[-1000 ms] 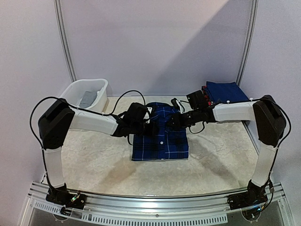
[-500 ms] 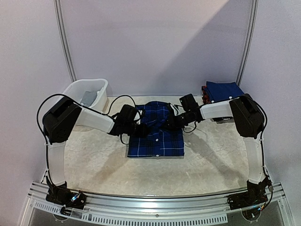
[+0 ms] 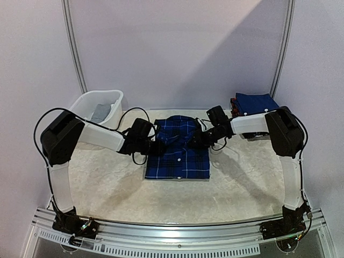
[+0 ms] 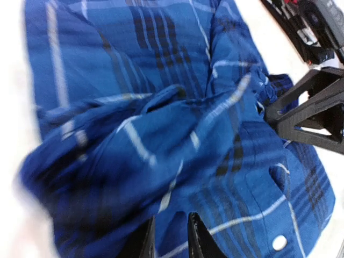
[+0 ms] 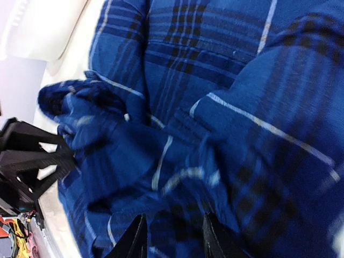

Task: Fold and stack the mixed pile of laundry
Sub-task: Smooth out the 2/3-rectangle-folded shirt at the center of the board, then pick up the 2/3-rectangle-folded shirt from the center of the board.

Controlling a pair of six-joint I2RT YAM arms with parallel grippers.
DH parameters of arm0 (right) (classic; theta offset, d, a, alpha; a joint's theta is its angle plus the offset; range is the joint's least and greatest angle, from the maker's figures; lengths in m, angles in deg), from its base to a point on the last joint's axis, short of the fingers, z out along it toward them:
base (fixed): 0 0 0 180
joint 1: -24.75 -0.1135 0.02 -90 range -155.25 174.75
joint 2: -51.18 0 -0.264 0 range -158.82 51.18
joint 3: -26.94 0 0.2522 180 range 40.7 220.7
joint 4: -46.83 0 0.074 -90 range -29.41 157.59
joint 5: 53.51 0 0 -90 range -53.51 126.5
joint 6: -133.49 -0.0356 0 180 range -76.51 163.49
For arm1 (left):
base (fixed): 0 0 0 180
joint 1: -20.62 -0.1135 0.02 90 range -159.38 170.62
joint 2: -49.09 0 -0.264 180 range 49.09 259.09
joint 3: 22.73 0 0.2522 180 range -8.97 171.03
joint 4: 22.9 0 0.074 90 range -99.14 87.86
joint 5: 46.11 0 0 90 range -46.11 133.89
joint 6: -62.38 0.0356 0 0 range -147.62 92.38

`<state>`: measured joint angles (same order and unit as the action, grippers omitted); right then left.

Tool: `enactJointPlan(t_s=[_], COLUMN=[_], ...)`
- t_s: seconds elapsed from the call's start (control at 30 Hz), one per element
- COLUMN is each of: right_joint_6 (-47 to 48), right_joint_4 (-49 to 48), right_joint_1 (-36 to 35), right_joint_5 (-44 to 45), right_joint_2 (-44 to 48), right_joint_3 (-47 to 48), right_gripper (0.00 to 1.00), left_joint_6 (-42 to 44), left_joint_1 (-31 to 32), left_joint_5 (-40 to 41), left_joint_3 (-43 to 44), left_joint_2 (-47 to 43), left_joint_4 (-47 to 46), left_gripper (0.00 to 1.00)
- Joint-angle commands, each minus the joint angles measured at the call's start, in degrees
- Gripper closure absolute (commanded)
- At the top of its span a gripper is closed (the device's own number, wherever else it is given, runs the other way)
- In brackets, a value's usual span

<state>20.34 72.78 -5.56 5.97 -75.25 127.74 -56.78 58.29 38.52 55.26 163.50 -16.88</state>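
Note:
A dark blue plaid shirt [image 3: 177, 153] with thin light lines lies partly folded in the middle of the table, button side up. My left gripper [image 3: 159, 147] is at its left edge and my right gripper [image 3: 194, 141] at its right edge, both near the collar end. In the left wrist view the left gripper [image 4: 171, 237] is part open over a bunched fold of the plaid cloth [image 4: 161, 134]. The right gripper [image 5: 173, 240] is likewise part open over a ridge of the shirt [image 5: 215, 107] in the right wrist view. A grey garment [image 3: 100, 112] lies in the basket.
A white plastic basket [image 3: 86, 103] stands at the back left. A folded stack of dark blue cloth [image 3: 257, 102] sits at the back right. The cream table cover [image 3: 107, 183] is crinkled. Metal posts rise at both back corners.
The left gripper has moved a little left. The shirt now lies flatter and nearer the back wall.

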Motion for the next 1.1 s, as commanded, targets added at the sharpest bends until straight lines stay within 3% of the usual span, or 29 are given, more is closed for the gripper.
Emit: enactJointPlan(t_s=[0.0,0.17,0.27,0.3,0.4,0.43,0.53,0.67,0.8,0.87,1.07], right_joint_6=[1.2,1.7,1.3,0.9,-0.1,-0.7,-2.8,-6.1,-8.3,-9.1,-10.9], right_joint_4=[6.8,8.6,8.6,8.5,8.0,7.6,5.8,2.3,0.9,0.9,3.8], right_joint_1=[0.6,-0.3,-1.2,-1.4,-2.0,-2.0,-2.0,-2.1,-2.5,-2.6,-2.6], right_joint_5=[2.2,4.7,7.8,9.8,16.0,17.9,22.4,21.8,22.2,22.8,29.2], right_joint_2=[7.9,14.9,19.2,20.7,25.4,27.2,33.1,39.6,45.4,48.3,57.4], right_joint_3=[0.8,-1.1,-4.5,-5.7,-11.0,-13.9,-21.0,-30.4,-37.2,-39.6,-43.1], right_gripper=[0.62,0.57,0.55,0.55,0.54,0.54,0.52,0.48,0.31,0.28,0.22], left_joint_6=[3.6,11.1,14.5,15.9,19.4,20.5,25.2,36.1,33.9,36.5,50.4], left_joint_1=[1.6,7.8,10.3,11.0,14.9,15.8,17.9,23.8,24.7,26.7,32.2], left_joint_5=[8.8,20.2,22.6,22.2,30.2,31.5,32.0,34.9,29.7,27.6,35.5], left_joint_3=[-0.8,-3.0,-2.3,-2.7,-8.3,-9.9,-11.9,-17.6,-18.3,-18.7,-12.1], left_joint_2=[-8.4,-15.7,-18.0,-18.7,-21.5,-22.1,-22.2,-21.8,-22.1,-21.5,-12.3], left_joint_4=[7.3,7.6,13.6,14.2,6.8,5.3,2.9,-4.6,-0.4,-1.0,2.2], left_gripper=[0.76,0.62,0.5,0.42,0.08,0.02,0.0,0.01,0.06,0.08,0.12])
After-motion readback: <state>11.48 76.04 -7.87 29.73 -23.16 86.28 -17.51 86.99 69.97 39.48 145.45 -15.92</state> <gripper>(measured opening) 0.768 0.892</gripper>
